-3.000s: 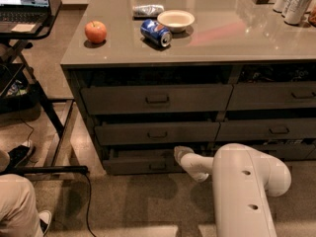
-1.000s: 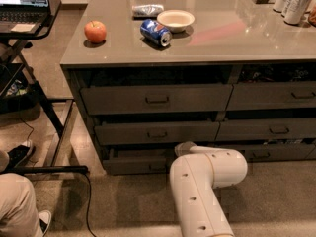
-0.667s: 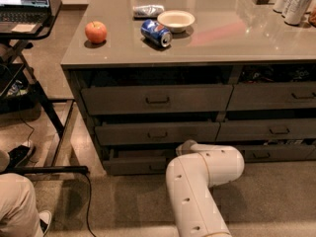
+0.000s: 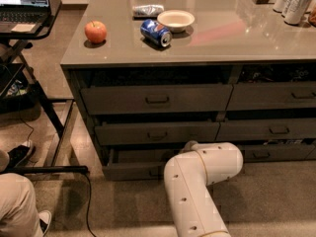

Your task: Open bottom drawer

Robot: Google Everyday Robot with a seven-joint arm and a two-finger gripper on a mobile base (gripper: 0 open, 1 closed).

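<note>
The bottom drawer (image 4: 131, 171) is the slim dark grey-brown one at the foot of the left stack. It stands pulled out a little, and a strip of its inside shows above the front. Its pull is partly hidden behind my white arm (image 4: 197, 181). My gripper is down at the drawer's front, near the centre. It is hidden behind the arm's elbow, and only the wrist end (image 4: 189, 145) shows.
Two taller drawers (image 4: 157, 99) sit above, with a twin stack (image 4: 276, 130) to the right. The counter holds an apple (image 4: 96, 31), a blue can (image 4: 156, 32), a bowl (image 4: 175, 19) and cans (image 4: 297, 4). A laptop stand (image 4: 29, 28) and a person's leg (image 4: 17, 206) are at the left.
The arm has swung from the right to in front of the left stack. The bottom drawer has come out a little, and its inside now shows.
</note>
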